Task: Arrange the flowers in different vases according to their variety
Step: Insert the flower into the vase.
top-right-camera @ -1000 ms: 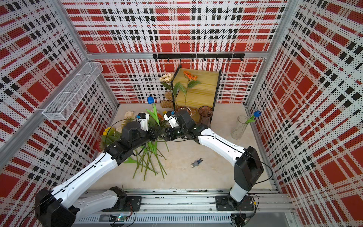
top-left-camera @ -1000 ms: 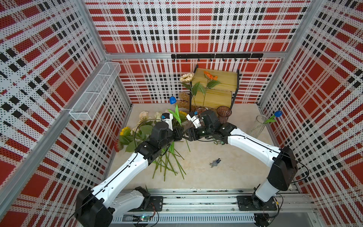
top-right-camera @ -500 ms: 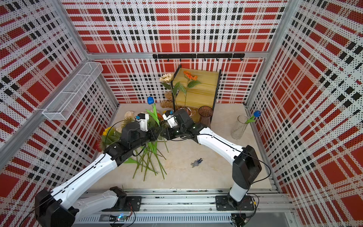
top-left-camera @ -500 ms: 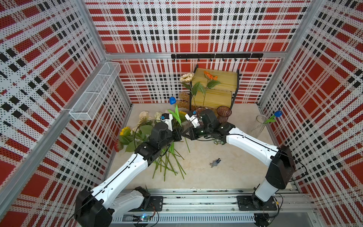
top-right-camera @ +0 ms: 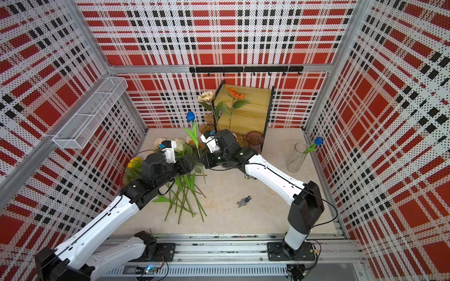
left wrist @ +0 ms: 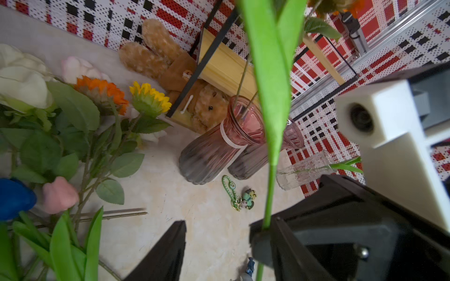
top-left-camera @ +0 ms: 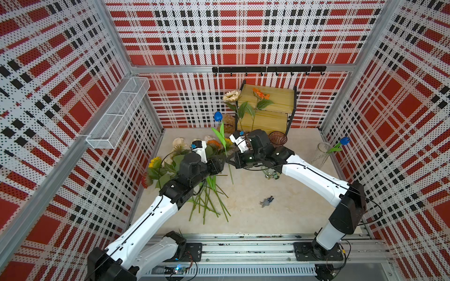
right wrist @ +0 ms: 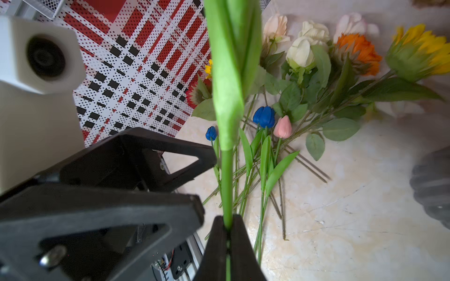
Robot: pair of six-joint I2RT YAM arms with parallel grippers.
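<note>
Blue tulip (top-left-camera: pixel 218 116) upright, clear vase (top-left-camera: pixel 321 155) at frame right
Right gripper (right wrist: pixel 227 225), nearer arm, clamps its stem; left gripper (right wrist: pixel 207 184) stands with jaws apart.

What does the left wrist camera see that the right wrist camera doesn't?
Only the left wrist view shows the clear vase, the keychain and the wooden shelf. Only the right wrist view shows the red sunflower. Both show the green tulip stem pinched in the shut right pincer, plus the pink tulip and the orange sunflower lying on the table.
</note>
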